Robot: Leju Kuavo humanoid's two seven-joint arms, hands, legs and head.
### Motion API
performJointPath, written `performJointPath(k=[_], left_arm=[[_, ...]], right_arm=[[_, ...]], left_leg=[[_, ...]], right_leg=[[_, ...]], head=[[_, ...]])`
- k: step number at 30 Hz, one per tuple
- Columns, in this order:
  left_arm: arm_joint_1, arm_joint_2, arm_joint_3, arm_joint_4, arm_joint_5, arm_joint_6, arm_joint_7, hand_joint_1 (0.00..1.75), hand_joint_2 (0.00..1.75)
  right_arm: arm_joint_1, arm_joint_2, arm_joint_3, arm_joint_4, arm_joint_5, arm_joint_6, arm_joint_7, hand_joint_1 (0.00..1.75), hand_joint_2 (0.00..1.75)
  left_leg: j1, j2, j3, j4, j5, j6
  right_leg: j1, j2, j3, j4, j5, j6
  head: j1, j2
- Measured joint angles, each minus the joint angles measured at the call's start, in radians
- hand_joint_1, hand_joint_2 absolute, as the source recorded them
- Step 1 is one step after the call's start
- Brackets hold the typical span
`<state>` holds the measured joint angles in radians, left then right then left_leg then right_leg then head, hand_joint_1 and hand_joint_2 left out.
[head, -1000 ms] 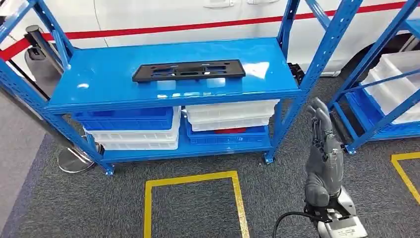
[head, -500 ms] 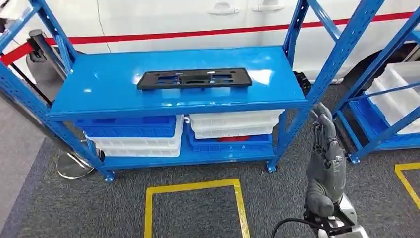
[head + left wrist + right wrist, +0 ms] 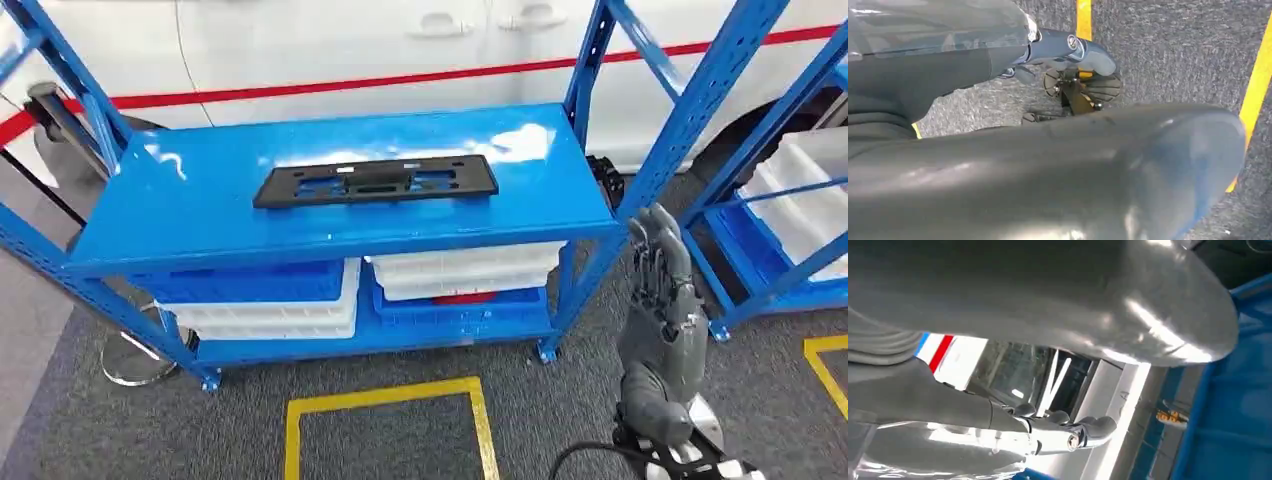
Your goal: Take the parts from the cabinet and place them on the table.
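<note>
The view has shifted; black part (image 3: 375, 181) lies well left of the empty, open right robot hand (image 3: 663, 300).

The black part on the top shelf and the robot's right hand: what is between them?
In the head view, bare blue shelf top and a blue upright post lie between the black part and the right hand.

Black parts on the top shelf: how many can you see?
1. A long black part lies flat mid-shelf on the blue rack's top shelf. The bins below may hide more.
</note>
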<state>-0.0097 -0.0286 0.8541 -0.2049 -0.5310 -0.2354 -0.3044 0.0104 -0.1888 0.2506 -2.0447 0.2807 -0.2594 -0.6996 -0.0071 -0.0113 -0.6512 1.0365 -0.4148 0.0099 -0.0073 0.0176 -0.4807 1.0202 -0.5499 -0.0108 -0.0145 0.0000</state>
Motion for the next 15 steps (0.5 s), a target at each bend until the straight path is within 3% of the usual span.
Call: performJointPath(k=[1, 2, 4, 5, 6, 8, 9, 10, 11, 12, 13, 14, 15], left_arm=[[0.001, 0.000, 0.001, 0.000, 0.000, 0.000, -0.002, 0.00, 0.00], [0.002, 0.000, 0.003, 0.000, 0.001, 0.002, -0.003, 0.00, 0.00], [0.000, -0.001, 0.004, 0.000, 0.001, 0.002, -0.004, 0.00, 0.00], [-0.003, -0.001, 0.005, 0.000, 0.001, 0.002, -0.005, 0.00, 0.00], [-0.003, -0.001, 0.006, 0.000, 0.001, 0.002, -0.005, 0.00, 0.00], [-0.005, -0.001, 0.011, 0.000, 0.002, 0.002, -0.006, 0.00, 0.00], [-0.005, -0.001, 0.013, 0.000, 0.002, 0.003, -0.006, 0.00, 0.00], [-0.004, -0.002, 0.013, 0.000, 0.002, 0.003, -0.006, 0.00, 0.00], [-0.003, -0.003, 0.014, 0.000, 0.004, 0.003, -0.006, 0.00, 0.00], [-0.002, -0.006, 0.014, 0.000, 0.005, 0.006, -0.006, 0.00, 0.00], [-0.002, -0.007, 0.015, 0.000, 0.009, 0.008, -0.006, 0.00, 0.00], [0.000, -0.010, 0.017, 0.002, 0.011, 0.010, -0.006, 0.00, 0.00], [-0.002, -0.010, 0.019, 0.002, 0.012, 0.012, -0.006, 0.00, 0.00]], right_arm=[[0.000, 0.000, 0.000, 0.000, 0.003, 0.004, 0.000, 0.00, 0.00], [0.000, 0.000, 0.000, 0.000, 0.009, 0.010, 0.000, 0.00, 0.00], [-0.001, 0.000, 0.000, 0.000, 0.016, 0.020, 0.000, 0.00, 0.00], [-0.003, 0.000, 0.000, 0.000, 0.017, 0.024, 0.000, 0.00, 0.00], [-0.004, 0.000, 0.000, 0.000, 0.018, 0.026, 0.000, 0.00, 0.00], [0.001, 0.000, 0.000, 0.002, 0.023, 0.032, 0.000, 0.00, 0.00], [0.003, 0.000, -0.001, 0.004, 0.028, 0.036, 0.000, 0.00, 0.00], [0.004, 0.000, -0.002, 0.005, 0.031, 0.039, 0.000, 0.00, 0.00], [0.004, 0.001, -0.003, 0.007, 0.031, 0.044, 0.002, 0.00, 0.00], [0.004, 0.001, -0.005, 0.007, 0.030, 0.051, 0.008, 0.00, 0.00], [0.004, 0.002, -0.008, 0.007, 0.029, 0.057, 0.014, 0.00, 0.00], [0.005, 0.002, -0.011, 0.009, 0.026, 0.067, 0.022, 0.00, 0.00], [0.005, 0.005, -0.015, 0.012, 0.024, 0.074, 0.028, 0.00, 0.00]], left_leg=[[-0.004, 0.000, 0.010, 0.000, 0.001, 0.005], [-0.002, 0.000, 0.017, -0.013, -0.004, 0.015], [0.002, -0.002, 0.064, -0.032, -0.010, 0.026], [0.002, -0.001, 0.078, -0.035, -0.017, 0.034], [0.002, -0.002, 0.085, -0.035, -0.025, 0.037], [0.001, -0.004, 0.102, -0.035, -0.044, 0.037], [0.001, -0.005, 0.115, -0.034, -0.056, 0.037], [0.002, -0.005, 0.129, -0.034, -0.067, 0.036], [0.002, -0.007, 0.147, -0.034, -0.081, 0.034], [0.002, -0.007, 0.167, -0.034, -0.096, 0.030], [0.002, -0.007, 0.186, -0.034, -0.111, 0.026], [-0.001, -0.008, 0.193, -0.030, -0.124, 0.022], [-0.002, -0.012, 0.192, -0.035, -0.134, 0.015]], right_leg=[[-0.003, 0.001, 0.008, -0.009, -0.008, 0.007], [-0.003, 0.000, 0.016, 0.012, 0.009, 0.013], [-0.006, -0.004, 0.015, 0.054, 0.016, 0.021], [-0.005, -0.006, -0.011, 0.109, 0.015, 0.026], [-0.006, -0.006, -0.056, 0.173, -0.008, 0.031], [-0.008, -0.007, -0.151, 0.277, -0.088, 0.037], [-0.008, -0.007, -0.183, 0.291, -0.106, 0.042], [-0.008, -0.008, -0.198, 0.274, -0.104, 0.042], [-0.008, -0.010, -0.199, 0.232, -0.080, 0.040], [-0.008, -0.012, -0.190, 0.166, -0.024, 0.038], [-0.008, -0.013, -0.181, 0.089, 0.061, 0.035], [-0.004, -0.016, -0.193, 0.027, 0.163, 0.028], [0.002, -0.017, -0.188, 0.029, 0.144, 0.018]], head=[[0.000, 0.000], [0.000, 0.000], [0.001, 0.000], [0.003, 0.000], [0.003, 0.000], [0.003, 0.000], [0.003, 0.000], [0.003, 0.000], [0.003, 0.000], [0.004, 0.000], [0.004, 0.000], [0.005, 0.000], [0.003, 0.000]])
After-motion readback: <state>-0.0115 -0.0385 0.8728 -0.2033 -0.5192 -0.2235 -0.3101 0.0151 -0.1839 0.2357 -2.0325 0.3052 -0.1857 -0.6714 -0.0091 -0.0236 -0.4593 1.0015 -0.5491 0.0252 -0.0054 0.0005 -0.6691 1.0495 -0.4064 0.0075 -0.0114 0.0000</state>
